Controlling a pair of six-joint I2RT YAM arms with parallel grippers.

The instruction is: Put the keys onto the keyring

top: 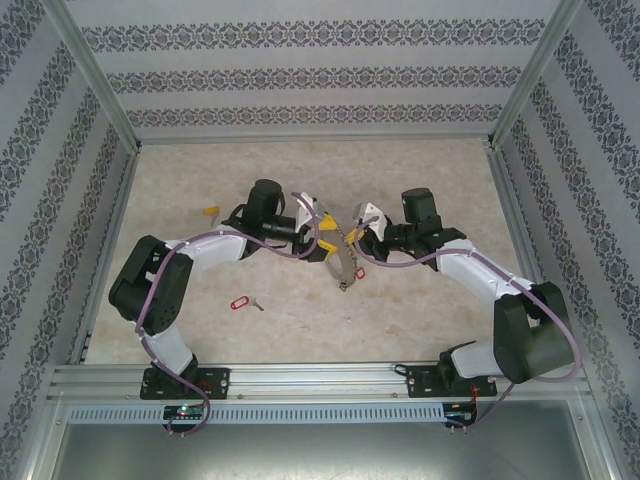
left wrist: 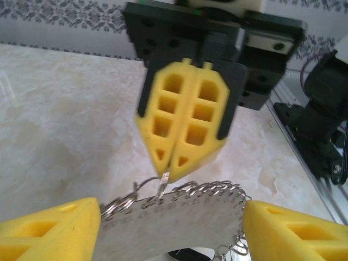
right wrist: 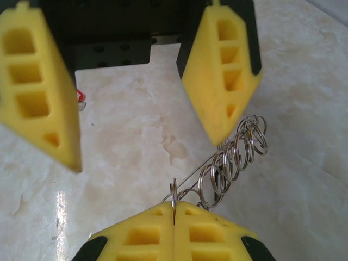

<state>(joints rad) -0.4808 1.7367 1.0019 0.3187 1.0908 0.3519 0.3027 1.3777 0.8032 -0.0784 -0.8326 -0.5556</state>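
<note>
The keyring (left wrist: 174,223) is a flat grey metal piece edged with many small split rings, held up between both grippers (top: 346,262). My right gripper (right wrist: 174,209) is shut on one small ring at its edge, and its closed yellow fingers (left wrist: 187,119) also face the left wrist camera. My left gripper (left wrist: 171,217) stands open with the keyring lying across the gap between its fingers. From the right wrist, the row of rings (right wrist: 239,149) reaches just one left finger (right wrist: 220,70). A red-tagged key (top: 241,302) and a yellow-tagged key (top: 210,211) lie on the table.
A small red tag (top: 360,272) shows beside the keyring's lower end. The marbled tabletop (top: 430,310) is ringed by patterned walls with metal posts. An aluminium rail (top: 320,380) carries both arm bases at the near edge.
</note>
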